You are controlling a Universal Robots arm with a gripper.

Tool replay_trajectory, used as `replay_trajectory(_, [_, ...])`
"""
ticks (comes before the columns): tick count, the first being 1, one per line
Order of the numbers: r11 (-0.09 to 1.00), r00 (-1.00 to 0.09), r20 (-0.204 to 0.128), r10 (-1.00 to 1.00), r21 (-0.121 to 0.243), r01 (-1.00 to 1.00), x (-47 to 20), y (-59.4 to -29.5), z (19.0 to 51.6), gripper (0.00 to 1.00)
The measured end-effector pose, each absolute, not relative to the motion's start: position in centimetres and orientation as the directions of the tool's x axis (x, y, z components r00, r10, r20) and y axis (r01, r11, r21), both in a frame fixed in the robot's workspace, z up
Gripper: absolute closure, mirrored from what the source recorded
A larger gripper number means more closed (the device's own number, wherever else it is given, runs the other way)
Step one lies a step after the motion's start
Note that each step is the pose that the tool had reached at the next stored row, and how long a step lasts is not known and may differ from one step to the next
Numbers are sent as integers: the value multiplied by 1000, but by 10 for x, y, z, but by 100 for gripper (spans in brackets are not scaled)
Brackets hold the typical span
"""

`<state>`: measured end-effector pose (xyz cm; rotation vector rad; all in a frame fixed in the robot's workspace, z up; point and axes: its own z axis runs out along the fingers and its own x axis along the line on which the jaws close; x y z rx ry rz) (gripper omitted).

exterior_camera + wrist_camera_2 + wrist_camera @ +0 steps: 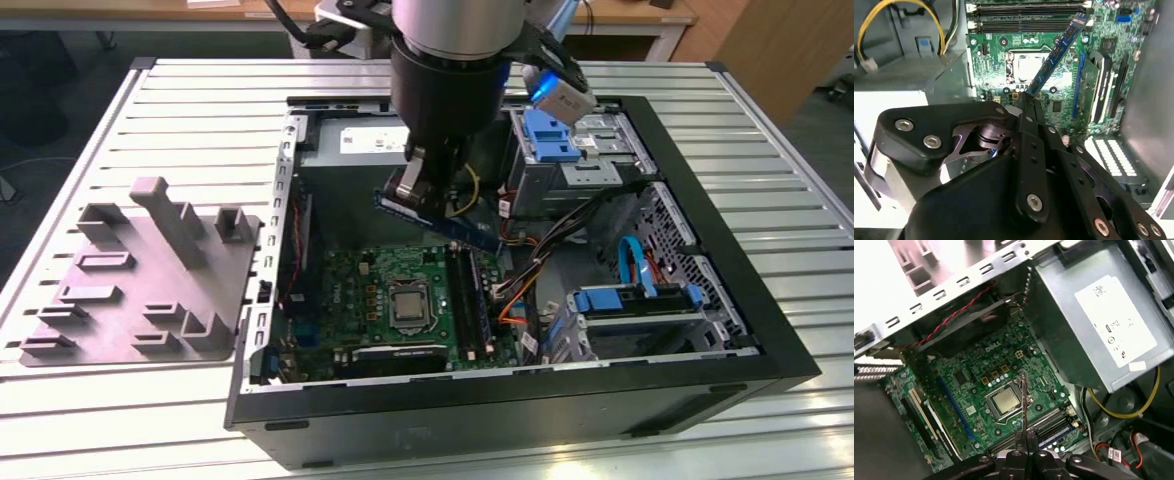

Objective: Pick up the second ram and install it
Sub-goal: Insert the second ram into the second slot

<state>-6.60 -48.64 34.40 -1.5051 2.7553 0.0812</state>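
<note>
Open computer case (534, 410) on a slatted table (174, 90): my claw (415, 193) is clenched partway along the second ram (451, 226), held clear above the board. In the exterior view the stick slants from 10 to 4 o'clock. The memory slots (462, 290) lie at 5 o'clock from my claw and run 12 to 6.

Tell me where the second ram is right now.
The second ram is clamped in the end effector, tilted in mid-air inside the open computer case, above the motherboard near the exterior view's centre.
</note>
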Motion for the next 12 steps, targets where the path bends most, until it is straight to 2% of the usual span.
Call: replay_trajectory(12, [709, -710, -25, -704, 45, -704, -66, -486, 342, 89])
